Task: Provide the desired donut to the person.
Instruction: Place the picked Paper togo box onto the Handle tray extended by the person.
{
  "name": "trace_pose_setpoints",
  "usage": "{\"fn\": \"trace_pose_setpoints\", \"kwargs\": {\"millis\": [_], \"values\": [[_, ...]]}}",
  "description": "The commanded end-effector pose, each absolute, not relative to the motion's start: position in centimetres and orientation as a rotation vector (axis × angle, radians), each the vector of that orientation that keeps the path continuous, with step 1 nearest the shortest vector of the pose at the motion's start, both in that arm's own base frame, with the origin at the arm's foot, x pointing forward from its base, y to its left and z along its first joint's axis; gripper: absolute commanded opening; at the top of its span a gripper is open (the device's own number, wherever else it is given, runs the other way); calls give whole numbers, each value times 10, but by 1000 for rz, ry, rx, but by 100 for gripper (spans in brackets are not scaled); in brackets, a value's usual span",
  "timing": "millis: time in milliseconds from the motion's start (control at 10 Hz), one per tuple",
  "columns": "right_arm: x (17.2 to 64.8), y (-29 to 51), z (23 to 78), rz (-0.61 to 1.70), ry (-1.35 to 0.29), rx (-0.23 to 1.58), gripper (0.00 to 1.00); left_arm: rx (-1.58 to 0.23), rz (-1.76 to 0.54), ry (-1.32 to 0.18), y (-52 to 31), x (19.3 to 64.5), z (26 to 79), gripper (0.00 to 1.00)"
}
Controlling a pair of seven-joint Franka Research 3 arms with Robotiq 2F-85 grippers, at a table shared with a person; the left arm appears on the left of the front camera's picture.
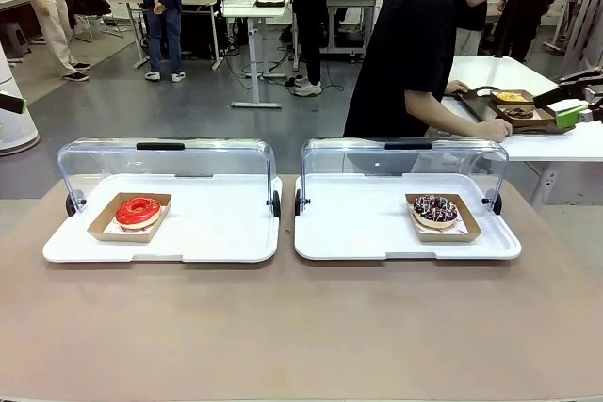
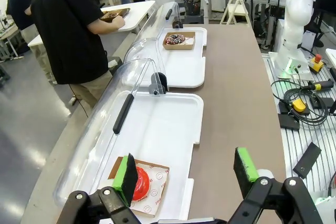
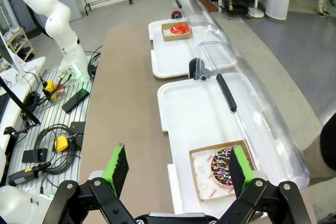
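Below the wide-open left gripper (image 2: 186,174) lies the red donut (image 2: 140,183); the chocolate donut (image 3: 224,167) lies under the open right gripper (image 3: 176,169).

No legible text; perhaps faint red print on donut paper (image 3: 203,178).

My front camera faces across the brown worktop (image 1: 301,327) toward the person (image 1: 405,44). Both wrist cameras look down its length from opposite ends, sharing two white lidded trays (image 2: 178,72) (image 3: 205,108).
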State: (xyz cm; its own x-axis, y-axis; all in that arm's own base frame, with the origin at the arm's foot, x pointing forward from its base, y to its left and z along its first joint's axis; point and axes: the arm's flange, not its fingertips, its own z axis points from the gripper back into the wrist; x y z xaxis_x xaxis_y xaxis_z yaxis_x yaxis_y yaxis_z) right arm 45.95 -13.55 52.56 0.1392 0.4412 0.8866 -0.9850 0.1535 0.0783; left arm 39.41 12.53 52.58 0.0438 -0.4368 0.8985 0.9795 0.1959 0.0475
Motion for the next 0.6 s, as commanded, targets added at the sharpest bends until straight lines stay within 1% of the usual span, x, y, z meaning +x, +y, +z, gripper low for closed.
{"fn": "trace_pose_setpoints", "kwargs": {"millis": [0, 500], "values": [[459, -134, 525, 1220, -846, 825, 100, -733, -1233, -967, 125, 392, 530, 96], [459, -134, 525, 1220, -846, 825, 100, -733, -1233, -967, 125, 392, 530, 96]]}}
